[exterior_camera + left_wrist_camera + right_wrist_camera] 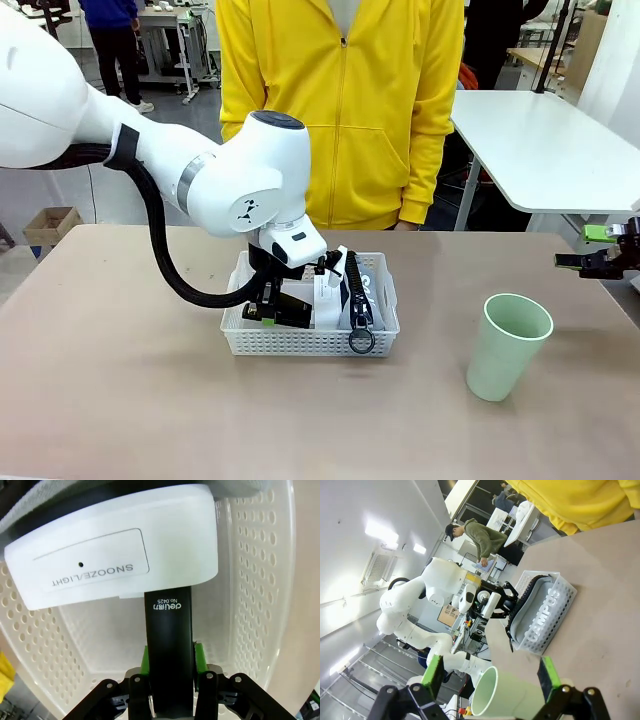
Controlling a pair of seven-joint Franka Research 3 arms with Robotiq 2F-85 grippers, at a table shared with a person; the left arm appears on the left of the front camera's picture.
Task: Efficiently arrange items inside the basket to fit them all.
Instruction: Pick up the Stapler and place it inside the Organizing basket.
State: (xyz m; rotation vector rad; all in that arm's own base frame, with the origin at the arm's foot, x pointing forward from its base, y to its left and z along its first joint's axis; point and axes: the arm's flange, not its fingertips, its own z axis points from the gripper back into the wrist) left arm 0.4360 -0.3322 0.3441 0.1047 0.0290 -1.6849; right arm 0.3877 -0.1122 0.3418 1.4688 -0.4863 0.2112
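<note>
The white perforated basket (300,343) stands mid-table. My left gripper (268,308) reaches down into its left half and is shut on the black stapler (292,306). In the left wrist view the green pads (145,661) clamp the stapler (168,640) above the basket (252,585) floor, and the white box (115,562) lies just beyond its tip. The white box (328,292) stands beside the grey pouch (362,290), whose black zipper and ring hang over the front wall. The pale green cup (507,345) stands upright on the table to the right of the basket. My right gripper (600,258) hovers open at the right edge. In its own view the right gripper (492,674) is open, with the cup (507,697) close below it and the pouch (542,611) in the basket (560,605) farther off.
A person in a yellow jacket (340,110) stands at the far side, right behind the basket. A white table (545,150) stands beyond the right rear corner. Bare tabletop (120,380) stretches left of and in front of the basket.
</note>
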